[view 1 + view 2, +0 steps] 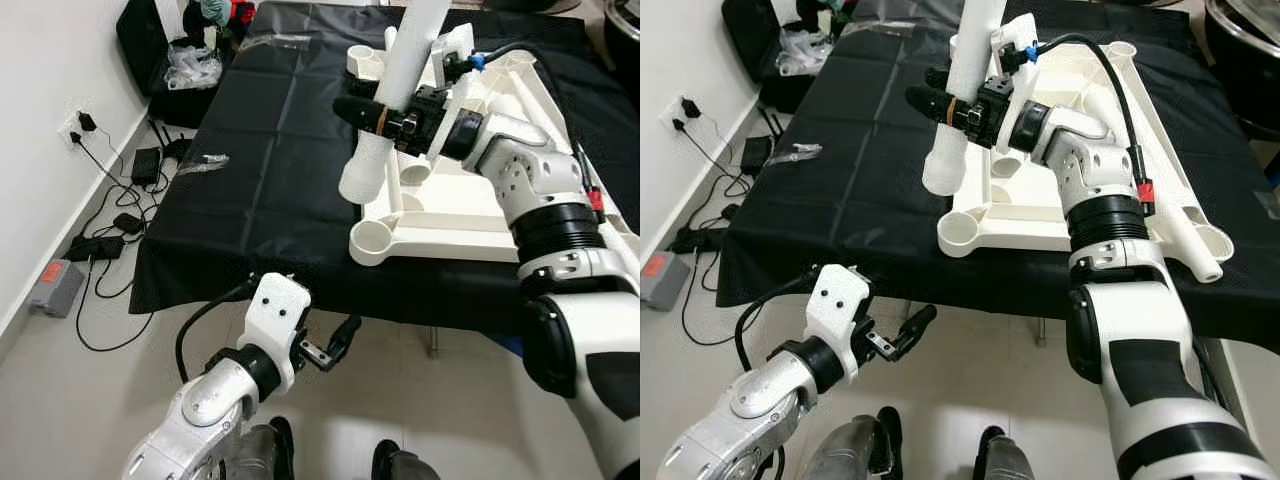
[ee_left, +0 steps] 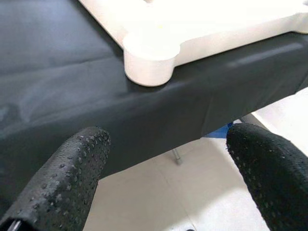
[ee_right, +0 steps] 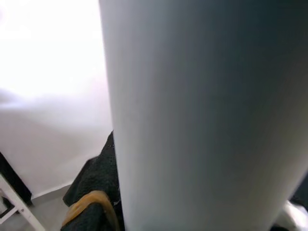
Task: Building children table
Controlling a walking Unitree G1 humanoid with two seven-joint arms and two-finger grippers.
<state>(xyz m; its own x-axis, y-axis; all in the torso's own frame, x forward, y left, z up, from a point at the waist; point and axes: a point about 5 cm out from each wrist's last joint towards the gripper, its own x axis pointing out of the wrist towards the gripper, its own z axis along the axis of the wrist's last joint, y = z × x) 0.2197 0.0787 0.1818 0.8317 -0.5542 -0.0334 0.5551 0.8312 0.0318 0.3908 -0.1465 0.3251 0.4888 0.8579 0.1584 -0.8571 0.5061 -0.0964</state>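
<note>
A white children's tabletop (image 1: 470, 225) lies upside down on the black-covered table (image 1: 270, 180), with round leg sockets at its corners (image 1: 373, 240). My right gripper (image 1: 365, 112) is shut on a white tubular table leg (image 1: 395, 95), holding it nearly upright above the tabletop's left side; the leg's lower end (image 1: 358, 185) hangs just over the black cloth beside the tabletop. That leg (image 3: 202, 115) is close up in the right wrist view. My left gripper (image 1: 335, 345) is open, low in front of the table edge, facing the near corner socket (image 2: 149, 62). Another white leg (image 1: 1185, 235) lies along the tabletop's right edge.
Cables and power adapters lie on the floor at left along the wall, below a wall socket. A black bag with clothes (image 1: 180, 50) sits at the far left. Small clear plastic packets (image 1: 205, 160) rest on the black cloth. The table's front edge (image 1: 300, 290) is just ahead.
</note>
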